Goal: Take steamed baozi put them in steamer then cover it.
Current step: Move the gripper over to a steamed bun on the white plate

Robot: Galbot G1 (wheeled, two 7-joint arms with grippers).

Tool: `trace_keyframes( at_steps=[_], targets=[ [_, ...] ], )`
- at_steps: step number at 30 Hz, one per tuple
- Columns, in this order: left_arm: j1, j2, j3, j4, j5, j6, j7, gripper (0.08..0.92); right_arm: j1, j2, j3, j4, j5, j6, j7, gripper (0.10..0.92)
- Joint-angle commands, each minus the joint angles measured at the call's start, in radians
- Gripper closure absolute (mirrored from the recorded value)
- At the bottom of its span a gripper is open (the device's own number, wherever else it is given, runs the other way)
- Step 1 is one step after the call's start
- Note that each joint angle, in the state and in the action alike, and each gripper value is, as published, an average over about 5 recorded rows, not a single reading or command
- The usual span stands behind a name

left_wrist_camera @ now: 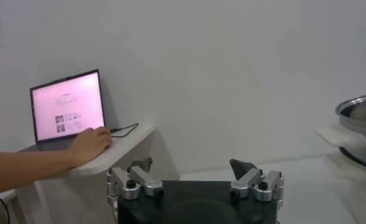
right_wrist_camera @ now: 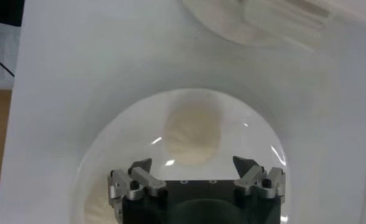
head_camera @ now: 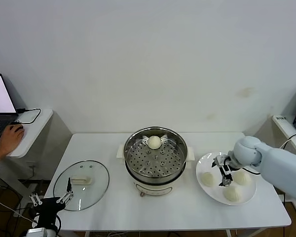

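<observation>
The steamer (head_camera: 155, 159) stands at the table's middle with one baozi (head_camera: 154, 142) on its perforated tray. Three more baozi lie on a white plate (head_camera: 208, 193) to its right: one on the left (head_camera: 207, 178), one on the right (head_camera: 242, 177), one at the front (head_camera: 233, 193). My right gripper (head_camera: 225, 174) is open and empty, hovering over the plate between them. In the right wrist view it (right_wrist_camera: 191, 163) hangs just above a baozi (right_wrist_camera: 191, 134). The glass cover (head_camera: 82, 183) lies flat at the table's left. My left gripper (head_camera: 52, 197) is open at the front left corner.
A side desk (head_camera: 33, 129) with a laptop (head_camera: 0, 102) and a person's hand (head_camera: 11, 138) stands to the left. The steamer's rim (left_wrist_camera: 360, 107) shows in the left wrist view. The table's front edge runs close below the plate and the cover.
</observation>
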Motion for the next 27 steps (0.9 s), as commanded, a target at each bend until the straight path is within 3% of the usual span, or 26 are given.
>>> trace_keyframes(
  at_steps=[1,11,27],
  targets=[
    [-0.002,0.0,-0.002,0.005,-0.001,0.0,0.0,0.177,-0.061,0.061,0.038,-0.06,-0.027,0.014,0.004,0.203],
    [0.0,-0.004,-0.002,0.008,-0.001,-0.001,-0.001,0.177,-0.07,0.097,0.053,-0.087,-0.038,0.019,0.011,0.207],
    [0.004,-0.011,-0.008,0.001,-0.003,-0.002,-0.002,0.177,-0.063,0.071,0.064,-0.088,-0.053,0.036,-0.009,0.408]
  ],
)
